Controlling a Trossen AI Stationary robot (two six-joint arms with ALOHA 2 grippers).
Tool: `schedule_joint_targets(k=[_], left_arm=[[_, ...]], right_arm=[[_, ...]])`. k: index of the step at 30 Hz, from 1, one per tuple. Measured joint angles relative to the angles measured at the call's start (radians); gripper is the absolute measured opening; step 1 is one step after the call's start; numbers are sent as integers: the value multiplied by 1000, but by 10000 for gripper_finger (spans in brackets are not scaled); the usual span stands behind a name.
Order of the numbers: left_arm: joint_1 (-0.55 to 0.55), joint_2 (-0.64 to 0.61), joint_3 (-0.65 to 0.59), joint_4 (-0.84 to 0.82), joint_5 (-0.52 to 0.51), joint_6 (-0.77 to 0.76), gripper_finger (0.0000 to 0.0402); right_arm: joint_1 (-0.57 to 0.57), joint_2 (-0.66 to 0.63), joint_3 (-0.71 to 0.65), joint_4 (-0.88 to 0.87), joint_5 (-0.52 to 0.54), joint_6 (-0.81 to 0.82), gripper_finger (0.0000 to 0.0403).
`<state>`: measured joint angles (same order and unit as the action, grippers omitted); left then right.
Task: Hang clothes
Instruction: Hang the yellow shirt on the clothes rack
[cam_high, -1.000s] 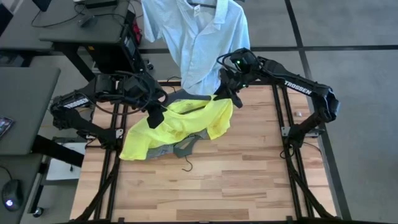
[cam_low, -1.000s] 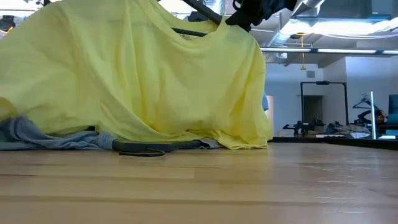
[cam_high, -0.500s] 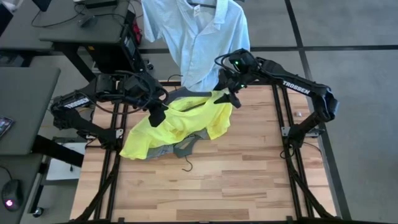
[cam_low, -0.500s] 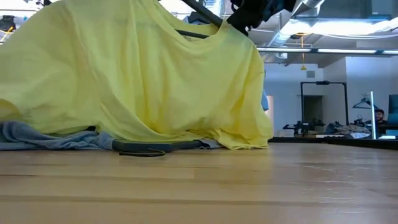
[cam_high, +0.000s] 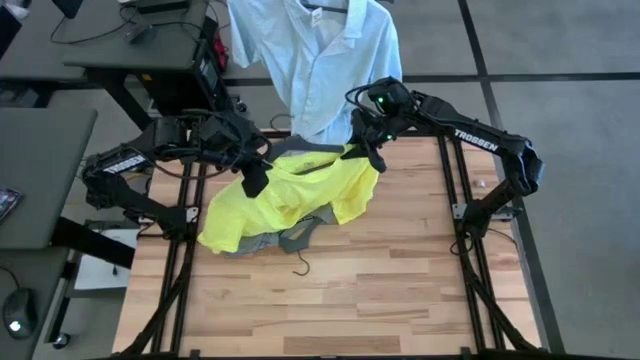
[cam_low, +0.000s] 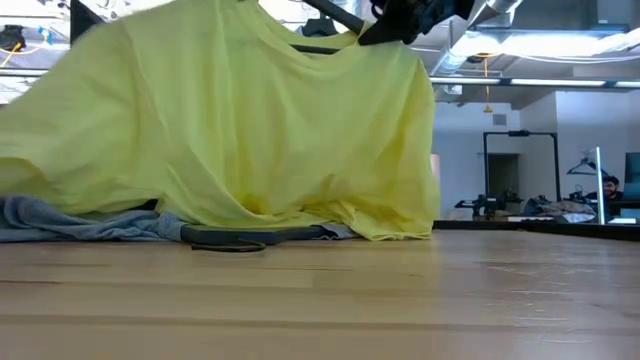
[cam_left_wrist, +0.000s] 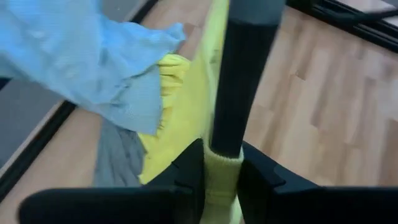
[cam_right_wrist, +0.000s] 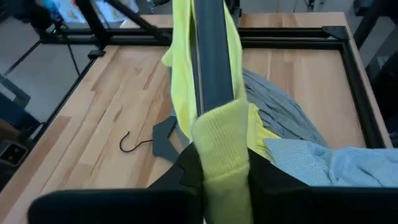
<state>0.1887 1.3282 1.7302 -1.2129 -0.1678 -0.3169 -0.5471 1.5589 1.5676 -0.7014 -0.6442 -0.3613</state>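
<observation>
We note left tool (cam_high: 255, 180) and right tool (cam_high: 368, 152) each pinching yellow T-shirt (cam_high: 290, 195), stretched above tabletop (cam_high: 400, 280). Grey T-shirt (cam_high: 300, 232) beneath; blue shirt (cam_high: 315, 60) hanging behind.

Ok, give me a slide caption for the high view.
Both grippers, left and right, lift the yellow T-shirt above the table.
</observation>
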Motion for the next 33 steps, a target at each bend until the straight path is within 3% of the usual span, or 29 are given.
schedule_joint_targets(k=[5,10,15,23,27,33], left_arm=[[86,0,0,-54,-12,-84,119],[215,0,45,-85,-18,-53,146],[317,-1,129,-36,-106,42,147],[445,-1,174,4,-107,200,148],[482,-1,173,7,-108,270,148],[502,-1,173,20,-108,318,148]], right_arm=[[-34,0,37,-3,15,14,32],[-83,0,59,19,26,60,32],[-135,0,60,181,50,185,32],[-200,43,70,524,77,408,32],[-205,127,171,530,78,436,32],[-211,315,428,529,92,477,32]])
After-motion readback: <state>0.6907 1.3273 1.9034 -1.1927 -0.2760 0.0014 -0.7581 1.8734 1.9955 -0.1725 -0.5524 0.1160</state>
